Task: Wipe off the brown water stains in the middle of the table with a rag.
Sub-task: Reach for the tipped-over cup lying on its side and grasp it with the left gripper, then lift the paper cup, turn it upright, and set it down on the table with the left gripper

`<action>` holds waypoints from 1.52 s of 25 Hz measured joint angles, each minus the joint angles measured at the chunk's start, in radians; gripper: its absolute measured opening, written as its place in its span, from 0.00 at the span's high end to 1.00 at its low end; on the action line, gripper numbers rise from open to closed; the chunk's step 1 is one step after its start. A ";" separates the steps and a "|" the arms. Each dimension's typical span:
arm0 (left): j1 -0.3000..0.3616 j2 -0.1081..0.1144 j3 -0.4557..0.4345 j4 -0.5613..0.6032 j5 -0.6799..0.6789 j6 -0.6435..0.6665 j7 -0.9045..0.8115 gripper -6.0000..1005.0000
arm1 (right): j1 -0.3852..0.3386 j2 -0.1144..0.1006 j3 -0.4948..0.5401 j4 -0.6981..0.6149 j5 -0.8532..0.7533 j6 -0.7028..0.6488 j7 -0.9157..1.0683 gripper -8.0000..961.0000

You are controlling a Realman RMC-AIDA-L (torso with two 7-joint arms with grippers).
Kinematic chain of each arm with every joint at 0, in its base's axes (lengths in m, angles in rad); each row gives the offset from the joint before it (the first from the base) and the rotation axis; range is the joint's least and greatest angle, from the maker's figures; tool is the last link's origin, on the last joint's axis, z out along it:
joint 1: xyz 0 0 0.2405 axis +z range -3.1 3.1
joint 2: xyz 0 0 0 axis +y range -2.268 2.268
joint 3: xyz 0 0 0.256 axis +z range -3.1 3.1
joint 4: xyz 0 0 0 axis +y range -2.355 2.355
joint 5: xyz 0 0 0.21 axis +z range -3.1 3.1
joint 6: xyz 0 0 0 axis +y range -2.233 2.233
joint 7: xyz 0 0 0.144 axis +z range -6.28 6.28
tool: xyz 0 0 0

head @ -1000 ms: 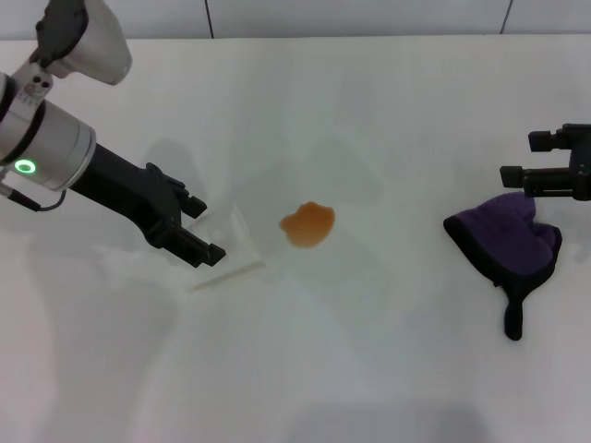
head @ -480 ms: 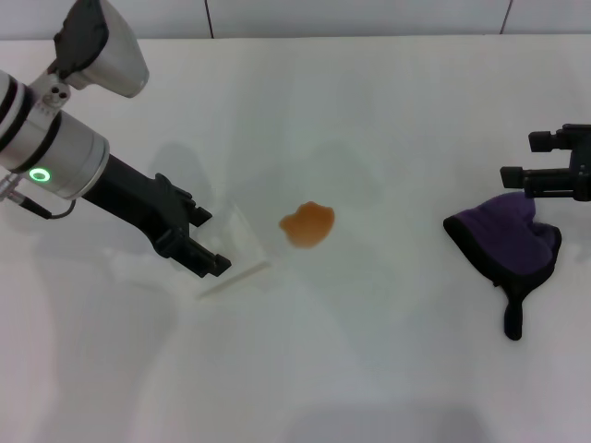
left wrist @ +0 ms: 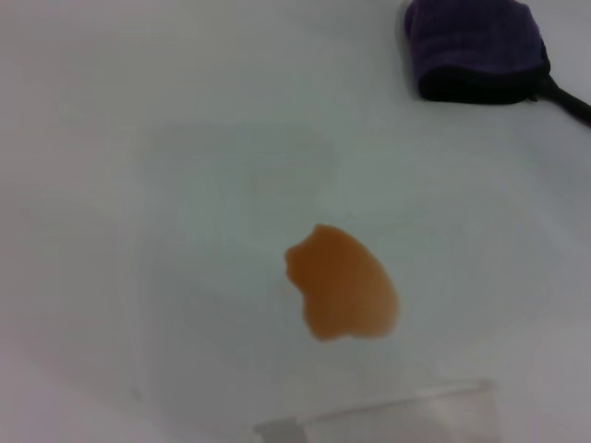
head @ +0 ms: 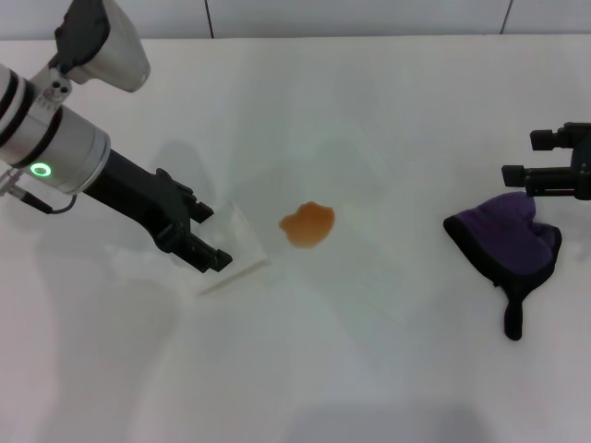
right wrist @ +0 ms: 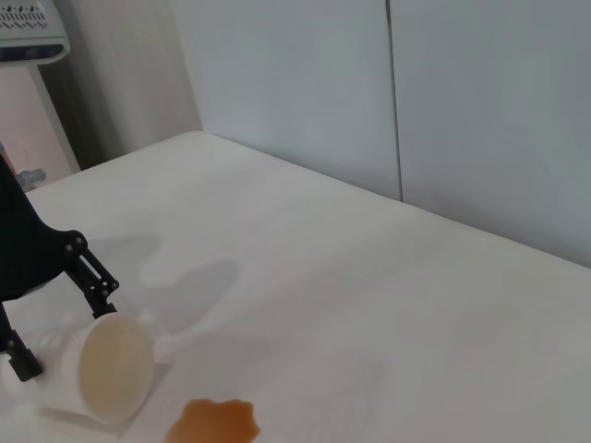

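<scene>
Left gripper barely shifted, fingers open around tipped cup, left of brown water stains. Rag far right; right gripper fingers: open, empty. Risk: cup dribbles more.

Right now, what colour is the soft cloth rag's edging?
Black edging on the dark purple cloth rag, clearest in the head view.
</scene>
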 joint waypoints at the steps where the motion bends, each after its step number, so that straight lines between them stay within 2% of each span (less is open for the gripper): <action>1: 0.000 0.000 0.000 0.000 0.000 0.000 0.000 0.17 | 0.000 0.000 0.000 0.000 0.000 0.000 0.000 0.22; 5: 0.000 0.002 0.000 0.001 -0.002 -0.001 0.000 0.17 | 0.000 0.000 0.001 0.000 0.000 0.000 0.000 0.23; 13: -0.001 0.001 0.000 -0.007 -0.011 -0.001 -0.003 0.31 | 0.003 0.000 0.001 -0.001 0.000 0.000 0.000 0.23; 18: -0.002 0.001 0.000 -0.029 -0.049 0.003 -0.001 0.35 | 0.003 0.000 0.003 -0.002 0.000 0.000 0.000 0.23; 26: 0.014 -0.001 0.000 -0.077 -0.192 0.008 0.030 0.43 | 0.001 0.000 0.001 -0.003 0.010 0.000 0.000 0.23; 38: 0.120 -0.005 -0.001 -0.107 -0.460 0.002 0.081 0.45 | 0.001 0.000 0.006 -0.003 0.011 0.006 0.000 0.23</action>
